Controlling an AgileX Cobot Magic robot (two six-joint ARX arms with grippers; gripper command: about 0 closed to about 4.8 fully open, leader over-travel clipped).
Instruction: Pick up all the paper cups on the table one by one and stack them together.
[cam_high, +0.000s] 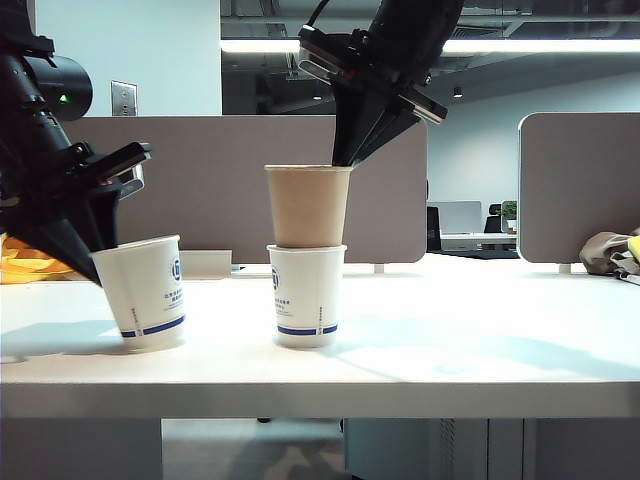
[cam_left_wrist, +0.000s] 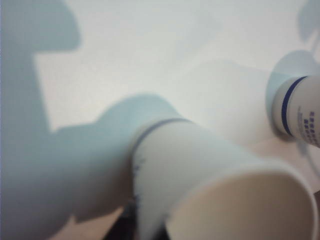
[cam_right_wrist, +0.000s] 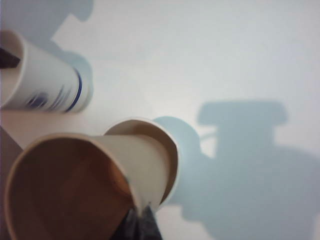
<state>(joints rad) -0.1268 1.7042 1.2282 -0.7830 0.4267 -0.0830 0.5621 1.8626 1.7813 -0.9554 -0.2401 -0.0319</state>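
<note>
A brown paper cup (cam_high: 308, 205) stands nested in a white, blue-banded paper cup (cam_high: 307, 295) at the middle of the table (cam_high: 450, 340). My right gripper (cam_high: 342, 160) comes down from above and is shut on the brown cup's (cam_right_wrist: 65, 190) right rim, one finger inside; its dark fingertips (cam_right_wrist: 142, 220) pinch the wall. To the left a second white paper cup (cam_high: 150, 290) stands tilted, its base near the table. My left gripper (cam_high: 100, 262) pinches that cup's left rim. In the left wrist view the cup (cam_left_wrist: 200, 170) takes up the lower middle and right, its wall between the gripper's (cam_left_wrist: 142, 225) dark fingers.
Grey partition panels (cam_high: 220, 180) stand behind the table, another at the right (cam_high: 580, 185). A yellow object (cam_high: 25, 262) lies at the far left, a bundle of cloth (cam_high: 610, 252) at the far right. The table's thick front edge (cam_high: 320, 400) runs along the near side.
</note>
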